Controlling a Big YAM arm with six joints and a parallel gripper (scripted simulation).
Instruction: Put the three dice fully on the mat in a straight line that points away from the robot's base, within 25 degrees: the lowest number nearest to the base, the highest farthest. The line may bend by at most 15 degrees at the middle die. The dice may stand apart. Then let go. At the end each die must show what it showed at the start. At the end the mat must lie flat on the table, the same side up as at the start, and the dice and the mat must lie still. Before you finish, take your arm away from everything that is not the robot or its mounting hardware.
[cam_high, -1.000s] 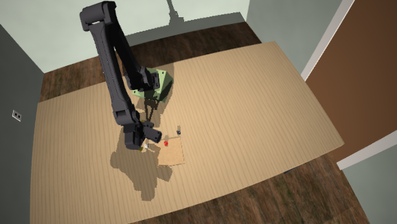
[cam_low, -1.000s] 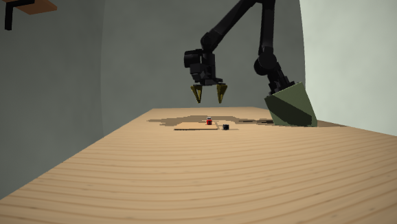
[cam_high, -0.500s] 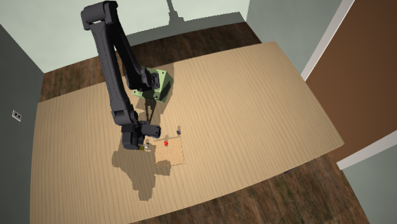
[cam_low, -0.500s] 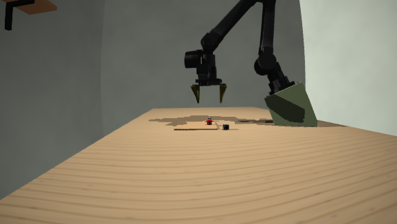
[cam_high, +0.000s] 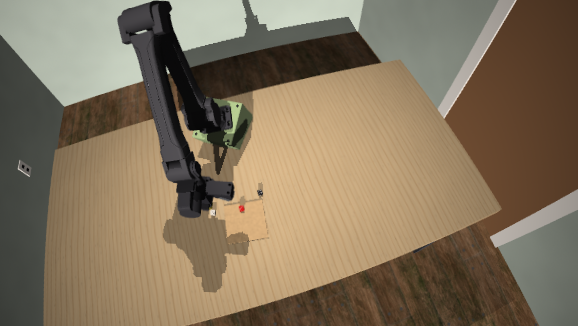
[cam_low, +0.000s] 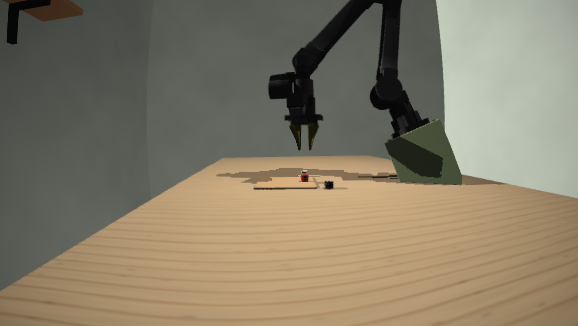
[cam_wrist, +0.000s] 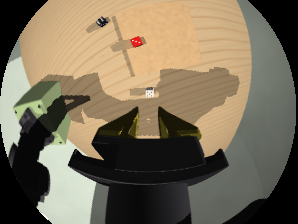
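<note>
A tan mat lies flat on the wooden table. A red die sits on the mat near its edge towards the base. A black die rests on the table just off the mat's corner. A white die rests on the table beside the mat's left edge, just outside the arm's shadow. My gripper hangs high above the table, pointing down, roughly over the white die. Its fingers stand a narrow gap apart with nothing between them. The red die and the black die show farther off in the wrist view.
The green robot base stands on the table behind the mat in the top view, and to the right of it in the exterior view. The arm's shadow falls across the table left of the mat.
</note>
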